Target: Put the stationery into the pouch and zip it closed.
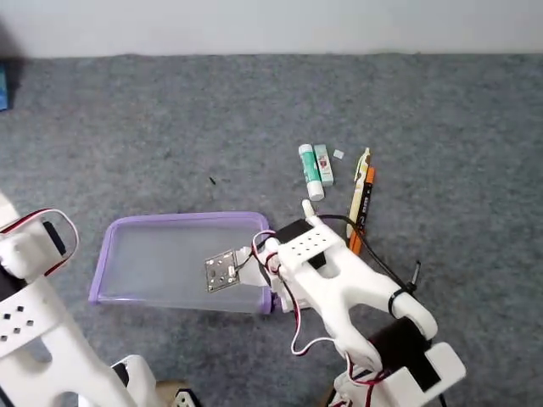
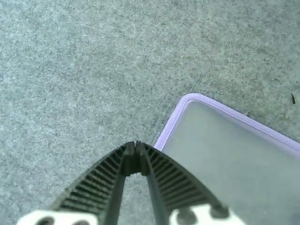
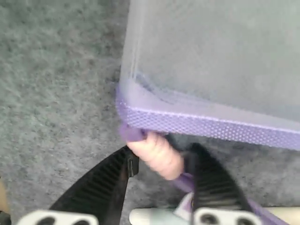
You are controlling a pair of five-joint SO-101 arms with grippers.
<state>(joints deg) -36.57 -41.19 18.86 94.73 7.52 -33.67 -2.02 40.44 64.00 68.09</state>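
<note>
From above, the right arm [image 1: 331,275] leans over the right end of the clear, purple-edged pouch [image 1: 161,254], which lies flat on the gray table [image 1: 450,127]. At 1 o'clock from the pouch, outside it, a glue stick [image 1: 309,175] and an eraser [image 1: 323,164] lie side by side. A yellow pen [image 1: 360,188] and an orange marker [image 1: 365,208] lie just beyond them. The eraser's label is too small to read. The left arm [image 1: 34,314] stands at 8 o'clock.

On the left wrist, the left claw [image 2: 135,146] is pressed together and holds nothing, just beside a pouch corner.

On the right wrist, the right claw [image 3: 159,158] is open around the pink zipper pull [image 3: 154,153] at the pouch's purple corner.
</note>
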